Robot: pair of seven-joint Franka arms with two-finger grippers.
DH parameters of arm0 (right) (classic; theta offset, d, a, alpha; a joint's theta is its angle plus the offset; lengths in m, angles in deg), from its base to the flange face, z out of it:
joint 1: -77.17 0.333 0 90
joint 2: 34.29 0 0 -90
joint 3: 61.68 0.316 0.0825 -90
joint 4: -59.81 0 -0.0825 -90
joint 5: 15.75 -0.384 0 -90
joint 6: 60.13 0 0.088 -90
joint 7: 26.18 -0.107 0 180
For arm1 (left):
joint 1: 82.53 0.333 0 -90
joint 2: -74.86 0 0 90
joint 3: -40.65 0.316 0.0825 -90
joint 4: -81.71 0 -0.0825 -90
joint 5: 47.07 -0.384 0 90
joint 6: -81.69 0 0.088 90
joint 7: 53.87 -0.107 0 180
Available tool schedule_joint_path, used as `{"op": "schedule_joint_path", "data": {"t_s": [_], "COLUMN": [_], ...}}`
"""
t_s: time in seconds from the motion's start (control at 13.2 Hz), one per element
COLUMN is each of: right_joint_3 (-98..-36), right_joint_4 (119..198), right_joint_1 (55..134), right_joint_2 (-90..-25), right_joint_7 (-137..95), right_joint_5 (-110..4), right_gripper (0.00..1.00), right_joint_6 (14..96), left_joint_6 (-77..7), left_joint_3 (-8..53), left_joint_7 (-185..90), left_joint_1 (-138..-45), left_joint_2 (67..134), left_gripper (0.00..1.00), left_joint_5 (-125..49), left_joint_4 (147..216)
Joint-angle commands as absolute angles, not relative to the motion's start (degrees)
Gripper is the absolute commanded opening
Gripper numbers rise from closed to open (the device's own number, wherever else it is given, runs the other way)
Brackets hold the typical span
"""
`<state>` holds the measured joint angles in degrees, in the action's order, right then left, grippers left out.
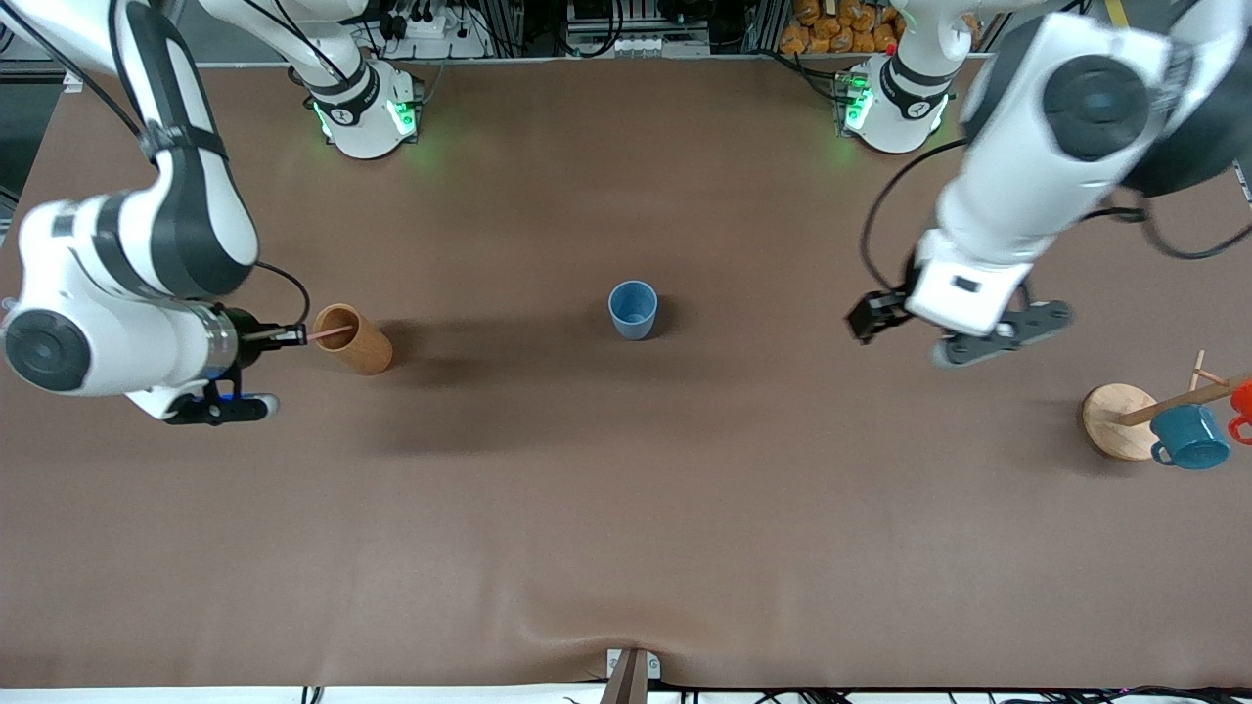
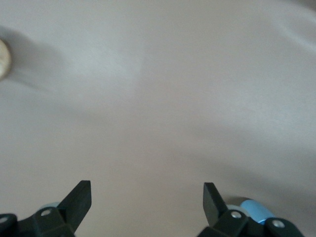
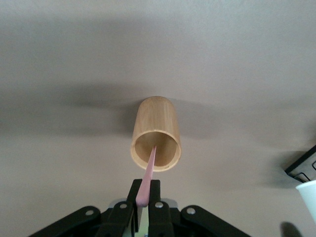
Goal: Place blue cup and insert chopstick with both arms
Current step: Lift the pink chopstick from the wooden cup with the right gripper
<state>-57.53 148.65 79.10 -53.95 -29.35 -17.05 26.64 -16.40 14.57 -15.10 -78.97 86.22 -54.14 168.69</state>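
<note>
Now your right gripper [image 3: 142, 205], clamped on the chopstick [image 3: 148, 175], points its tip into the wooden cup [image 1: 353, 338]. You hold it at the wooden cup's mouth. Your left gripper [image 2: 147, 200] moves, spread, above the bare table [image 1: 626, 508].

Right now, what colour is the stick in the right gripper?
Pale pink chopstick, pinched in the right gripper; right wrist view shows it best.

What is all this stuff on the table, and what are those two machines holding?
blue cup: one, light blue, upright mid-table.
wooden cup: one, brown, toward the right arm's end.
chopstick: one, pale pink, tip inside the wooden cup's mouth, other end pinched by the right gripper.
mug rack: one, light wood, round base with pegs, toward the left arm's end.
teal mug: one, dark teal, hanging on the rack.
red mug: one, red-orange, on the rack at the picture's edge.
table: one, brown.
right gripper: black, jaws shut on the chopstick.
left gripper: black, jaws open, over bare table.
</note>
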Motion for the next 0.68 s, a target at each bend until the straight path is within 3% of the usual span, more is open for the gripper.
{"op": "schedule_joint_path", "data": {"t_s": [0.0,0.3,0.61], "right_joint_3": [-56.94,-56.06,-56.05], "right_joint_4": [144.82,139.97,139.79], "right_joint_1": [79.54,85.75,96.66], "right_joint_2": [-51.79,-51.96,-51.78], "right_joint_7": [-29.26,-29.35,-30.14], "right_joint_5": [-17.07,-17.77,-17.94], "right_gripper": [0.0,0.0,0.0], "right_joint_6": [23.99,26.08,35.56], "left_joint_6": [-12.2,-5.17,-1.99], "left_joint_3": [18.99,31.3,37.04], "left_joint_7": [-25.79,-37.85,-46.83], "left_joint_1": [-78.83,-82.96,-83.32], "left_joint_2": [82.08,77.77,75.83], "left_gripper": [1.0,1.0,1.0], "left_joint_5": [-54.02,-49.45,-47.69], "left_joint_4": [168.29,168.55,168.38]}}
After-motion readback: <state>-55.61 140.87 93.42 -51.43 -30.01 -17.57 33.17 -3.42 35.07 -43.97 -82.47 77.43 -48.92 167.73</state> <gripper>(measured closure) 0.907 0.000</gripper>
